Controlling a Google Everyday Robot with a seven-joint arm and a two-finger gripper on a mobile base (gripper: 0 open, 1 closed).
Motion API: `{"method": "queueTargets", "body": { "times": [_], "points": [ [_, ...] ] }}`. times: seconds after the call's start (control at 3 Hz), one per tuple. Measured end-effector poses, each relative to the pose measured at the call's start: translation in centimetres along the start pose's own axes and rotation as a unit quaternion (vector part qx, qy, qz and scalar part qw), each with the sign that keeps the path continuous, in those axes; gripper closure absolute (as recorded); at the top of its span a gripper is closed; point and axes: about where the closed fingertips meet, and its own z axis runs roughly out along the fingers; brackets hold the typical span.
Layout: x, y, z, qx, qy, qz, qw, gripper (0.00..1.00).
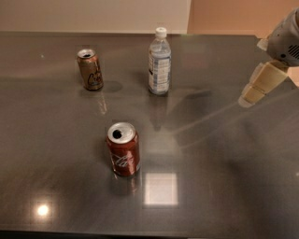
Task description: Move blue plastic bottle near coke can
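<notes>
Dark, glossy tabletop [233, 186] fills the scene, with a pale wall [93, 14] beyond its far edge. At the far right the gripper [256, 88] hangs above the table, tilted down to the left; whether it is spread or closed I cannot tell. The blue plastic bottle [160, 63] stands upright at the far centre, well apart from the gripper. The coke can [123, 150] stands nearer, left of centre, apart from the bottle. A brownish-gold can [90, 70] stands far left.

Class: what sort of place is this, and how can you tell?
Probably an office or lab counter: glossy grey table, coke can, brownish-gold can, blue plastic bottle, with the robot's gripper at the right.
</notes>
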Motion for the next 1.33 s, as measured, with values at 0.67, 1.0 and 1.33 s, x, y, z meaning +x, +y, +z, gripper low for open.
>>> {"method": "queueTargets", "body": {
  "times": [0.67, 1.0, 1.33],
  "points": [
    [-1.4, -6.5, 4.1, 0.047, -0.055, 0.028, 0.997, 0.0],
    [-2.4, -10.1, 6.3, 0.079, -0.086, 0.043, 0.9922, 0.0],
    [-3.8, -13.2, 8.1, 0.101, -0.116, 0.06, 0.9862, 0.0]
  ]
}}
